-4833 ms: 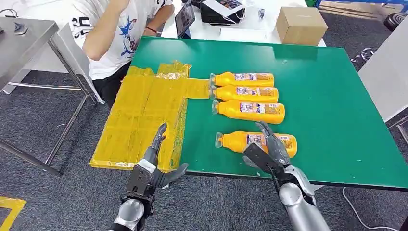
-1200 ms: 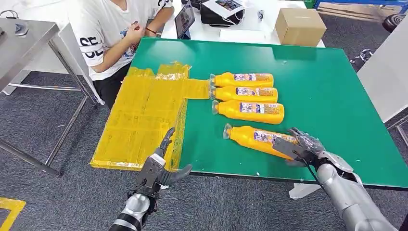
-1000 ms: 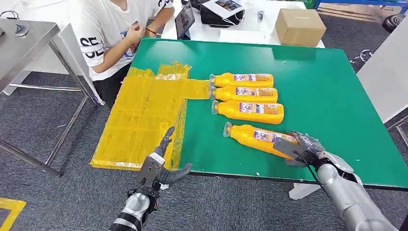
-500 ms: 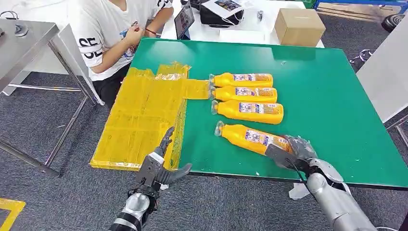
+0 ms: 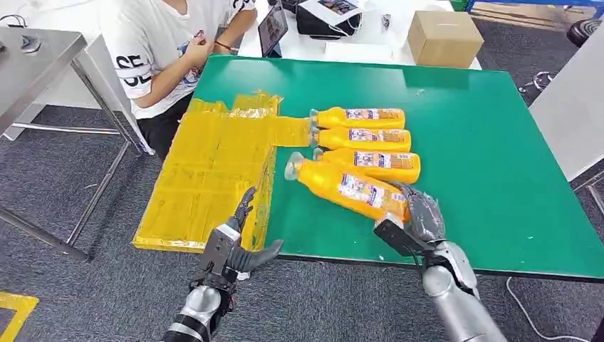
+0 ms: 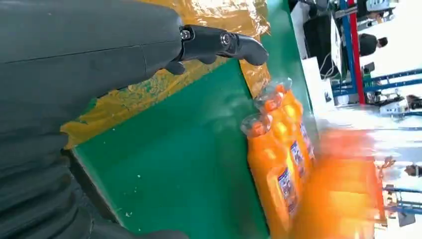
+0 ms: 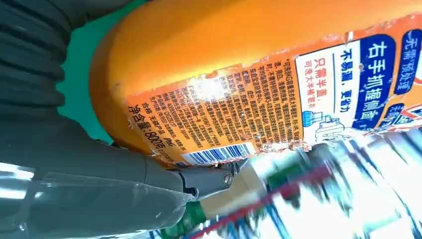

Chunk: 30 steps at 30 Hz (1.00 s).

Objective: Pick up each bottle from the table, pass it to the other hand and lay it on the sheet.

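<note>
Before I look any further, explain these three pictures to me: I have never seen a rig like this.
This is a two-legged humanoid robot with two silver arms, each ending in a hand. The wide picture comes from a camera high on its body, looking down at a green table. The other two come from cameras at its wrists, so they look turned and very close.

On the table three orange bottles lie side by side, beside a yellow sheet that hangs over the table's edge. The right hand grips a fourth orange bottle by its base, tilted, cap toward the sheet; the right wrist view shows its label close up. The left hand holds nothing, fingers spread, near the sheet. A person sits at the far corner.
</note>
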Each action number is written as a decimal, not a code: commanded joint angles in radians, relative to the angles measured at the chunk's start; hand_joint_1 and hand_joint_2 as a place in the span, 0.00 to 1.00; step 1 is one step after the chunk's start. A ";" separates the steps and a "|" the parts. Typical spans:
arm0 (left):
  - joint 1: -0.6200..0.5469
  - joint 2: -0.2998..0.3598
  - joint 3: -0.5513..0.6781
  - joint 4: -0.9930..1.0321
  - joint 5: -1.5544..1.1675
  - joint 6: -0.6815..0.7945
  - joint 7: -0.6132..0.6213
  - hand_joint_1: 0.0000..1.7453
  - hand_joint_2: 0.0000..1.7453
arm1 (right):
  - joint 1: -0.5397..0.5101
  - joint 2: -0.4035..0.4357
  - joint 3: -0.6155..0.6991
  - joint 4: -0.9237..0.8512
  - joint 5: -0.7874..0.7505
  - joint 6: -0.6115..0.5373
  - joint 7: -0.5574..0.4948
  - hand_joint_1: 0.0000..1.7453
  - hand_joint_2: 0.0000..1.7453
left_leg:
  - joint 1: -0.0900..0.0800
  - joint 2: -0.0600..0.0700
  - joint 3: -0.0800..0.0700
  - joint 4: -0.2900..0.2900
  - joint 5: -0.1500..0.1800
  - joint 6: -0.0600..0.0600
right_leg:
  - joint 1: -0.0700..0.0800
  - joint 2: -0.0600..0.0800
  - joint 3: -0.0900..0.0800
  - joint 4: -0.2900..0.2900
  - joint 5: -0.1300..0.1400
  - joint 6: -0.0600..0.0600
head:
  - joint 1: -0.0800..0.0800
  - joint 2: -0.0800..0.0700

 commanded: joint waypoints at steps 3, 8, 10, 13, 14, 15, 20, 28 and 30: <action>-0.007 0.020 -0.025 0.006 0.024 0.012 0.000 0.00 1.00 | 0.059 0.157 -0.137 -0.190 -0.100 -0.077 -0.059 1.00 1.00 | 0.000 0.001 0.001 -0.001 -0.001 -0.001 | 0.000 0.002 0.001 0.000 -0.001 -0.001 | 0.000 0.000; -0.007 0.022 -0.029 0.004 0.033 0.012 0.002 0.00 1.00 | 0.057 0.175 -0.161 -0.185 -0.135 -0.092 -0.091 1.00 1.00 | -0.001 0.001 0.001 -0.001 -0.001 -0.002 | -0.001 0.002 0.001 -0.001 -0.001 -0.002 | 0.000 0.000; -0.003 0.022 -0.031 -0.005 0.043 0.013 0.002 0.00 1.00 | 0.065 0.193 -0.178 -0.201 -0.157 -0.103 -0.100 1.00 1.00 | -0.001 0.001 0.002 0.000 -0.002 -0.002 | -0.001 0.002 0.002 -0.001 -0.001 -0.002 | 0.000 0.000; 0.005 0.022 -0.035 -0.028 0.068 0.005 0.010 0.00 1.00 | 0.073 0.203 -0.189 -0.205 -0.177 -0.099 -0.104 1.00 1.00 | -0.001 0.000 0.001 -0.001 -0.001 -0.001 | -0.002 0.001 0.001 -0.001 -0.001 -0.001 | 0.000 0.000; 0.008 0.022 -0.037 -0.038 0.099 -0.029 0.022 0.00 1.00 | 0.076 0.209 -0.188 -0.196 -0.191 -0.085 -0.110 1.00 1.00 | -0.001 0.001 0.003 0.000 -0.002 -0.002 | -0.001 0.002 0.003 -0.001 -0.002 -0.002 | 0.000 0.000; 0.009 0.025 -0.042 -0.044 0.134 -0.069 0.036 0.00 1.00 | 0.079 0.209 -0.180 -0.179 -0.192 -0.068 -0.113 1.00 1.00 | -0.001 0.001 0.001 -0.001 -0.001 -0.002 | -0.001 0.002 0.001 -0.001 -0.001 -0.002 | 0.000 0.000; 0.014 0.050 -0.093 -0.083 0.362 -0.333 0.109 0.00 1.00 | 0.115 0.270 -0.075 -0.036 -0.191 -0.004 -0.195 1.00 1.00 | 0.001 0.002 0.004 -0.002 -0.002 -0.002 | 0.000 0.003 0.004 -0.002 -0.001 -0.002 | 0.000 0.000; 0.016 0.054 -0.098 -0.089 0.367 -0.332 0.111 0.00 1.00 | 0.112 0.272 -0.072 -0.025 -0.188 -0.018 -0.209 1.00 1.00 | 0.000 0.001 0.001 -0.001 -0.002 -0.002 | -0.001 0.002 0.001 -0.001 -0.001 -0.002 | 0.000 0.000; 0.015 0.060 -0.119 -0.105 0.414 -0.389 0.115 0.00 1.00 | 0.123 0.283 -0.030 0.004 -0.173 0.030 -0.196 1.00 1.00 | 0.000 0.002 0.003 -0.001 -0.002 -0.002 | 0.000 0.003 0.002 -0.002 -0.001 -0.002 | 0.000 0.000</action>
